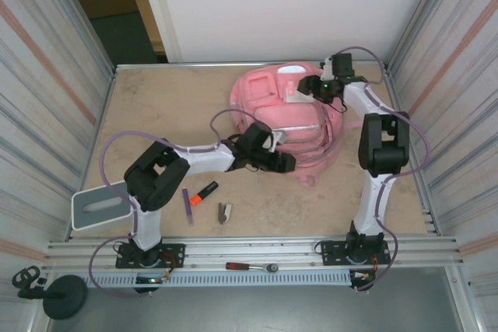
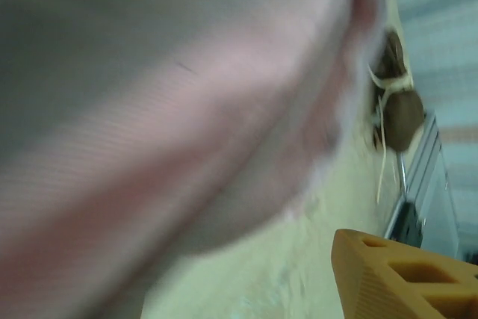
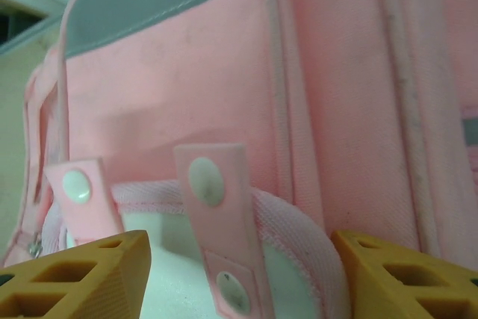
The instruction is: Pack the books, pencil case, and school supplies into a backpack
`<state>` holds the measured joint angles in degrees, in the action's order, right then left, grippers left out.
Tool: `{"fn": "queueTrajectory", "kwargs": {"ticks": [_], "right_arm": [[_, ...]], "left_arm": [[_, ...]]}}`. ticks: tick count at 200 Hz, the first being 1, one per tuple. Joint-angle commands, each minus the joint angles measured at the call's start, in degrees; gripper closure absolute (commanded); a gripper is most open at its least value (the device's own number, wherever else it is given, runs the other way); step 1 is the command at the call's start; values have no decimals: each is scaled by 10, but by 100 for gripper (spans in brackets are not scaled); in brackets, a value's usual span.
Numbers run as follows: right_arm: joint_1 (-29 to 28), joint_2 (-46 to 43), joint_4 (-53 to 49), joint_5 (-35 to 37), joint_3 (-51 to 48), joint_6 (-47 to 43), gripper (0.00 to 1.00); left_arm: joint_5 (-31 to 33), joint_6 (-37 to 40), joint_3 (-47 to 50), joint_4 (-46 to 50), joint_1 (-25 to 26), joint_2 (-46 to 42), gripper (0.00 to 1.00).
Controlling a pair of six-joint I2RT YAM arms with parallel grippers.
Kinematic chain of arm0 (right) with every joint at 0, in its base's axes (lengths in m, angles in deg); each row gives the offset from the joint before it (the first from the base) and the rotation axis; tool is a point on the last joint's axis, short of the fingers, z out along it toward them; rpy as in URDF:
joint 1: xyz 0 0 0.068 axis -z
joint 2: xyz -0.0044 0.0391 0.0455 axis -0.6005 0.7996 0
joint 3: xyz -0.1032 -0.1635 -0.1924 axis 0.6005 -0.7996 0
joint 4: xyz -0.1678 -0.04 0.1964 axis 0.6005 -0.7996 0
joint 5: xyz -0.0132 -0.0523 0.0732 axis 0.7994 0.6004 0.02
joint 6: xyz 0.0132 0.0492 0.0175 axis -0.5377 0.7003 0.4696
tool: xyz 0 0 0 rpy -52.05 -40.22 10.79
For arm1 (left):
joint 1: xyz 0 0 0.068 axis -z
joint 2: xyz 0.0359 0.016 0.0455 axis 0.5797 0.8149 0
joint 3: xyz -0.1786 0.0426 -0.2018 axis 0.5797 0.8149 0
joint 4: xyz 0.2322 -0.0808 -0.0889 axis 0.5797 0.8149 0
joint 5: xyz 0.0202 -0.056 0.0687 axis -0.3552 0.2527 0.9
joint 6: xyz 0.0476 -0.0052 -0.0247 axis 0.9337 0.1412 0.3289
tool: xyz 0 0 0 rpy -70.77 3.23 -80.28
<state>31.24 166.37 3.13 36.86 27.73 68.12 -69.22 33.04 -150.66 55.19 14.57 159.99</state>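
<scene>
Top: large pink fabric backpack [image 1: 288, 110] just right of centre on counter [image 1: 156, 114]; left end effector [image 1: 285, 163] at its near edge, right end effector [image 1: 306, 87] at its top.
Left wrist: backpack blurred, close; opening can't tell.
Right wrist: part open, empty; pink snap strap [image 3: 213, 207] between fingers [image 3: 82, 270].

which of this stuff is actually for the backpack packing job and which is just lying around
For the job: backpack, orange highlighter, purple pen, grey-brown clip.

Just lying about: red-handled tool, grey tray.
</scene>
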Motion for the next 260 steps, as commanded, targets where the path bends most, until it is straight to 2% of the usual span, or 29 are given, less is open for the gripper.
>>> {"fn": "queueTrajectory", "kwargs": {"ticks": [1,23,41,58,71,83,96,116,128,153,171,198,233,260], "right_arm": [[-46,18,-108,-40,61,-29,38],[-41,-14,-135,20,66,-51,38],[-41,-67,-143,66,33,-68,37],[-46,-132,-124,88,-33,-72,37],[-52,-188,-100,89,-99,-68,37],[-59,-239,-78,77,-162,-58,37],[-71,-292,-54,60,-234,-45,37],[-99,-367,-41,55,-337,-33,37],[-109,-407,-41,57,-392,-22,36],[-114,-482,18,23,-505,34,35],[-113,-491,51,15,-542,54,34],[-93,-452,89,-3,-549,56,34],[-17,-379,94,-32,-513,26,37],[36,-318,91,-38,-454,7,39]], "left_arm": [[17,75,-27,46,31,-53,32],[25,155,-30,101,52,-95,30],[37,217,-5,127,56,-149,29],[85,259,39,135,51,-213,27],[128,264,70,133,32,-262,26],[155,242,96,125,-6,-300,25],[161,192,121,118,-74,-330,25],[126,106,158,84,-200,-350,24],[110,75,170,49,-259,-343,24],[86,66,129,40,-314,-271,24],[56,64,73,50,-317,-189,24],[24,47,33,44,-305,-102,30],[24,42,84,-1,-243,-107,32],[1,40,107,-39,-178,-109,33]]}}
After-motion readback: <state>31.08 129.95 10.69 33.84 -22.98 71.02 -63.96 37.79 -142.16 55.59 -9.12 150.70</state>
